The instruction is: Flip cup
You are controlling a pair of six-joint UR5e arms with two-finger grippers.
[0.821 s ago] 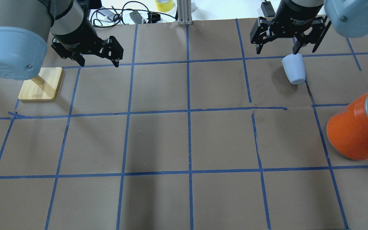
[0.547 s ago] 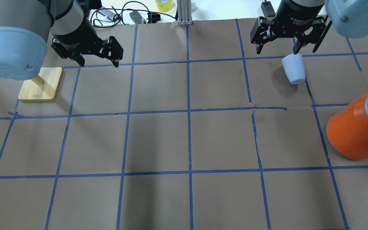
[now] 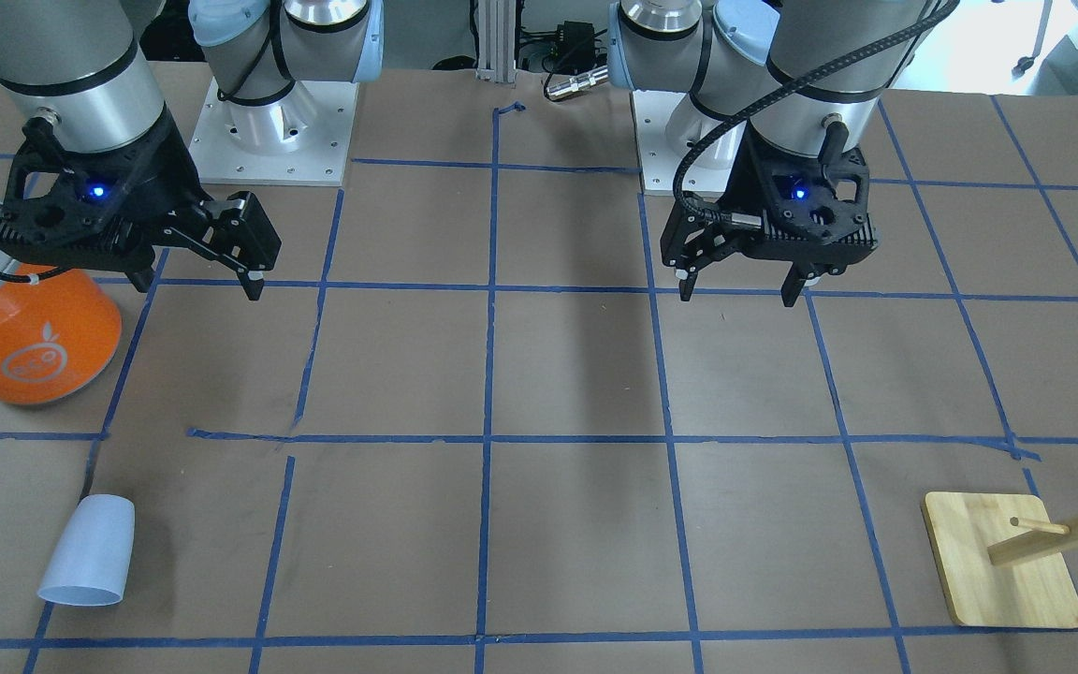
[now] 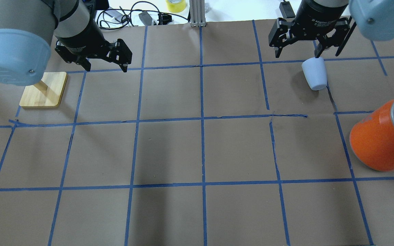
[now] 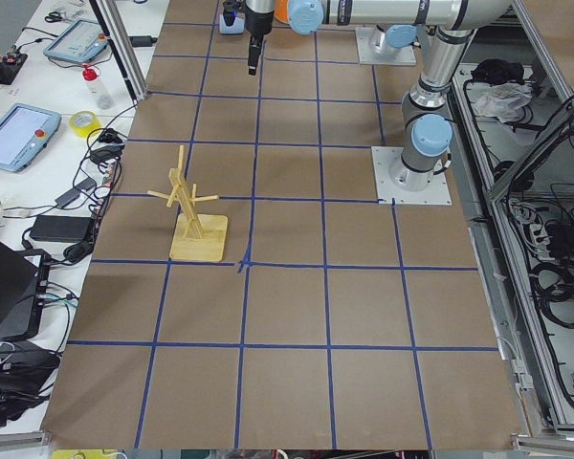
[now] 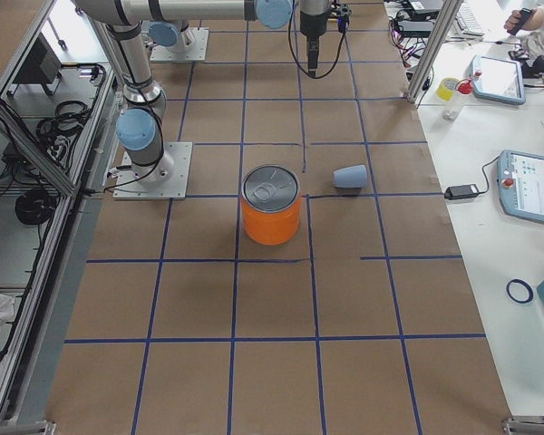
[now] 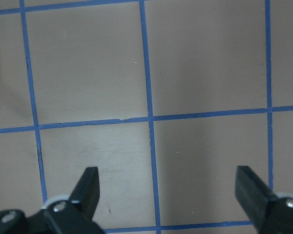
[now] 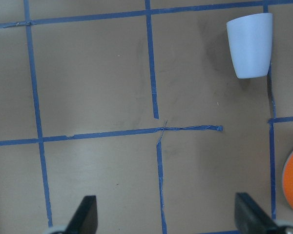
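- The cup lies on its side on the brown-papered surface. Its wide rim is turned away from the robot, and it sits in a far square of the blue tape grid on the robot's right.
- The right hand hangs above the surface, released, with its jaws spread wide. The front-facing view places it beside the orange can and well apart from the cup.
- In the overhead view, one black fingertip overlaps the cup's far end. The front-facing view shows open paper between the two.
- Only the right wrist view sets the cup against the hand's own fingers. The cup sits in the upper right corner, ahead of the hand and off to one side, with a sliver of orange at the right edge.
- The left hand is likewise released, jaws wide, above the taped paper. Its wrist view shows only tape lines and a thin strip of wood at the left edge.
- The left side view alone shows the whole wooden rack, standing upright with its pegs. In the overhead view the left arm hides all but its base.
- The right side view shows the can standing upright with its silver lid on top and the cup lying near it.
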